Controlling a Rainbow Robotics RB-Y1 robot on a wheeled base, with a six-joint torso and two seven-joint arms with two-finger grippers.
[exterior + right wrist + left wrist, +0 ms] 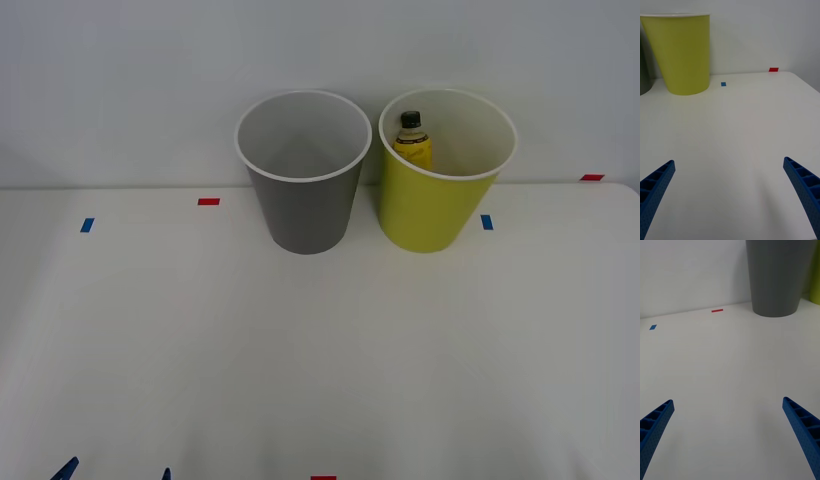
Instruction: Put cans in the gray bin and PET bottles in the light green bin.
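Nearest the robot, the left gripper (728,435) hangs low over the bare white table (320,350) with its blue ribbed fingers (655,427) spread wide and nothing between them. The right gripper (730,195) is likewise released, fingers apart over the table's right side, holding nothing.

Farther off, toward the table's back edge, stand the two bins just beside each other. The gray bin (303,200) is on the left, and the part of its pale inside that can be seen holds nothing. The light green bin (430,205) is on the right, and inside it the PET bottle (414,140) stands upright against the left wall, black cap up. Its yellow label bears marks too small to read.

Small red and blue tape marks (208,201) dot the tabletop near the bins.
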